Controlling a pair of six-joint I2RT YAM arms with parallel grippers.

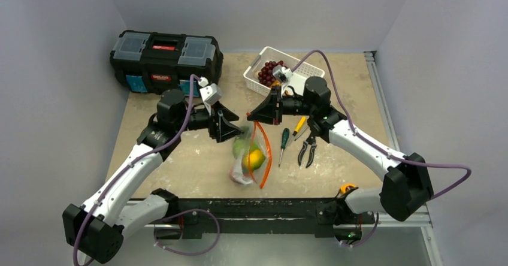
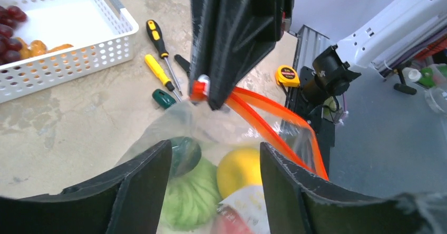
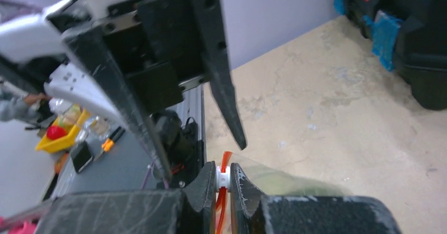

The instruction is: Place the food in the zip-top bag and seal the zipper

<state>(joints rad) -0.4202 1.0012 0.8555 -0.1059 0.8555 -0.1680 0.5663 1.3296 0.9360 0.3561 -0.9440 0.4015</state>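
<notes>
1. My right gripper [image 3: 224, 178] pinches the zipper [image 2: 263, 128] at its slider; my left gripper [image 2: 215, 155] gapes empty.
2. The zip-top bag [image 1: 248, 158] droops at 6 o'clock below them, food [image 2: 240, 171] inside.
3. Limp, slippery film: I'd grip the stiffer strip.

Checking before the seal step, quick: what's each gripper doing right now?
Left gripper: jaws open at the zip-top bag, gripping nothing.
Right gripper: shut on the zipper slider.
</notes>
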